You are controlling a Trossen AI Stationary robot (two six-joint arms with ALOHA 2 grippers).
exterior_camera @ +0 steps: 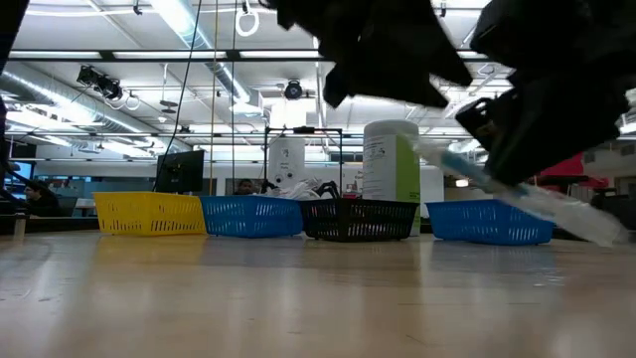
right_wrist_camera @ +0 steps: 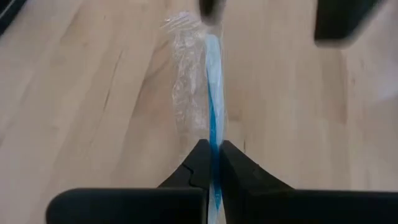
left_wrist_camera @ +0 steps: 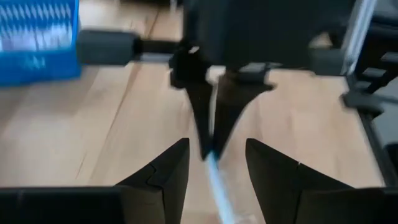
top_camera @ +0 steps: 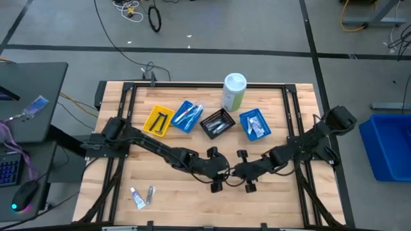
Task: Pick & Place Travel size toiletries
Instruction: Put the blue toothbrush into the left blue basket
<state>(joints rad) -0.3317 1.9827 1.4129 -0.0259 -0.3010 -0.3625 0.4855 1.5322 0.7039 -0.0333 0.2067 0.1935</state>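
the wrapped toothbrush point(right_wrist_camera: 213, 118), slim, blue-and-white and sleeved in crinkly clear film, hangs above the bench point(top_camera: 180, 199) just in front of the black tray point(top_camera: 217, 123). my right pincer point(right_wrist_camera: 212, 163) is clenched on one end of it; my left pincer point(left_wrist_camera: 214, 163) stands released around the other end. i judge it light and stiff, its film slippery, so grip the handle itself.
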